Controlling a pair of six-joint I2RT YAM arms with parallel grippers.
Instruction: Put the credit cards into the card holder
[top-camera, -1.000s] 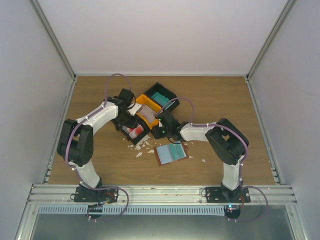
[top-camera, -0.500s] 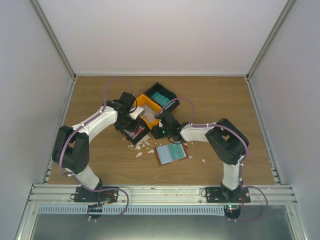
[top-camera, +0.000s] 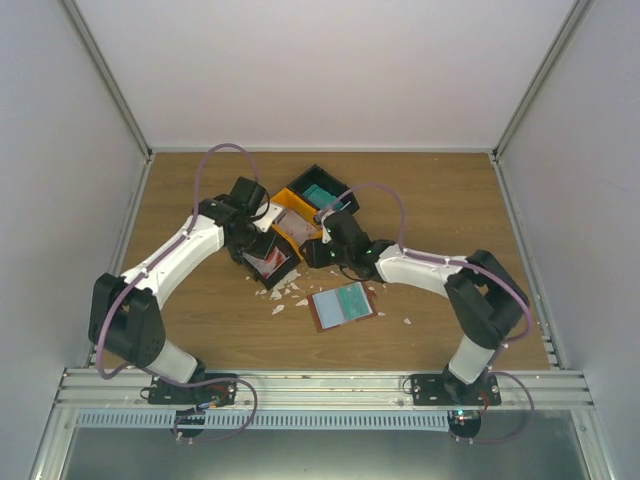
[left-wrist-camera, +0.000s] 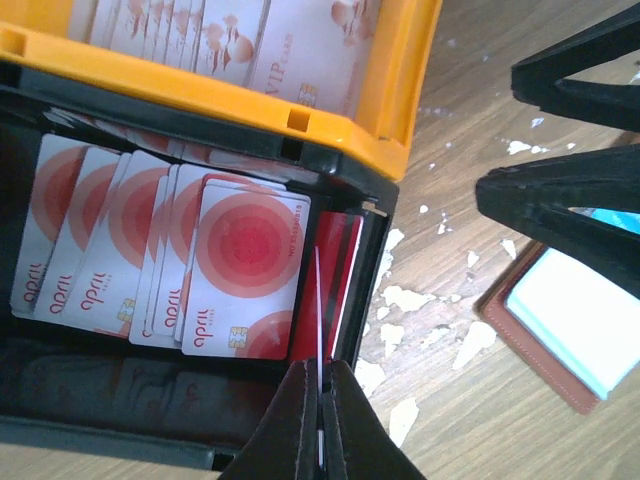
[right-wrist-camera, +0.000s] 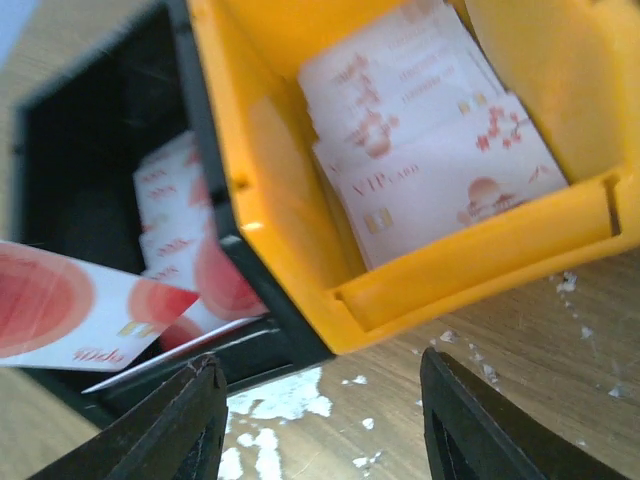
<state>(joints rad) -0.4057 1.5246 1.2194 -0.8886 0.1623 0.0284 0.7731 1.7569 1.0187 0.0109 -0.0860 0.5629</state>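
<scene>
Top view: brown wooden table (top-camera: 450, 200) with three small plastic bins clustered at its middle. These are a far black bin (top-camera: 338, 184) of teal-green cards (top-camera: 320, 193), an orange bin (top-camera: 285, 207) to its left, and a near black bin (top-camera: 283, 273) of white cards with red round marks (top-camera: 268, 262). The left gripper (top-camera: 264, 250) stands over the near black bin and the right gripper (top-camera: 322, 250) is just right of it; finger states are unreadable from here. A flat reddish-brown leather-like card holder (top-camera: 316, 310) lies open on the table, nearer than the bins, with a teal-green card on it. White scraps (top-camera: 285, 293) lie to its left. Left wrist view: the left gripper's fingers are pressed together on a single thin white card (left-wrist-camera: 317, 300), seen edge-on over the right end of the near black bin. Pale whitish-pink cards (left-wrist-camera: 300, 40) fill the orange bin, with "VIP" print legible. The right gripper's two black fingers show apart at the right edge, and the card holder is cut off by the frame. Right wrist view: the right gripper's fingers are spread wide with nothing between them, just off the orange bin's wall. One red-marked card slants over the near black bin at the left edge, cut off, with its support outside the frame. The picture is blurred.
</scene>
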